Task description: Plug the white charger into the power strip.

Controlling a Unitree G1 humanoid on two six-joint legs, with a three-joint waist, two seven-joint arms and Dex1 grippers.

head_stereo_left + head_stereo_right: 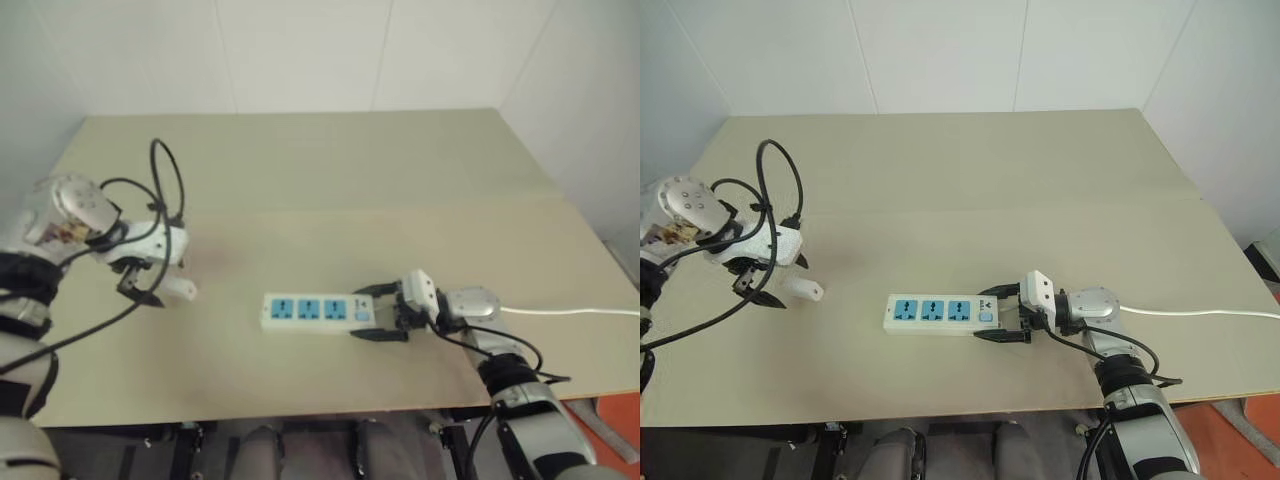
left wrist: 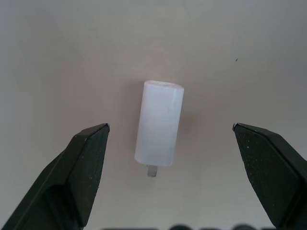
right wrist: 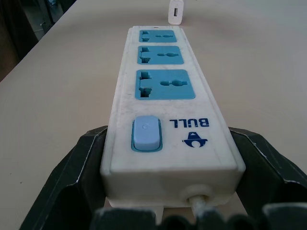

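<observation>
Reaching for the pickup, with the plugging itself not yet begun. Lying flat on the table (image 1: 330,160) at about nine o'clock from the power strip (image 1: 312,311) and well apart from it: the white charger (image 1: 181,289), a small rounded block on its side, a metal prong showing at one end in the left wrist view. Hovering just above it, pointing steeply down: the left gripper (image 1: 150,284), jaws spread wide and empty, one black finger on each side of the charger (image 2: 159,123) with clear table between pads and plastic. Over at the strip's three o'clock end, by the blue switch (image 3: 146,133) and the thin white cord (image 1: 570,311): the right gripper (image 1: 377,312), its fingers (image 3: 72,184) lying along the two long sides of the strip; looks like a bracing hold, though whether the pads truly press cannot be told from the wrist view. Three blue sockets (image 1: 308,309) facing up and unoccupied. Next, probably: lower the left gripper until the pads flank the charger's body, close across its narrow width without pinching the prongs, lift, turn prongs downward, carry toward three o'clock over a socket and press in. Main care: a slippery round block that may roll or twist as the jaws close.
</observation>
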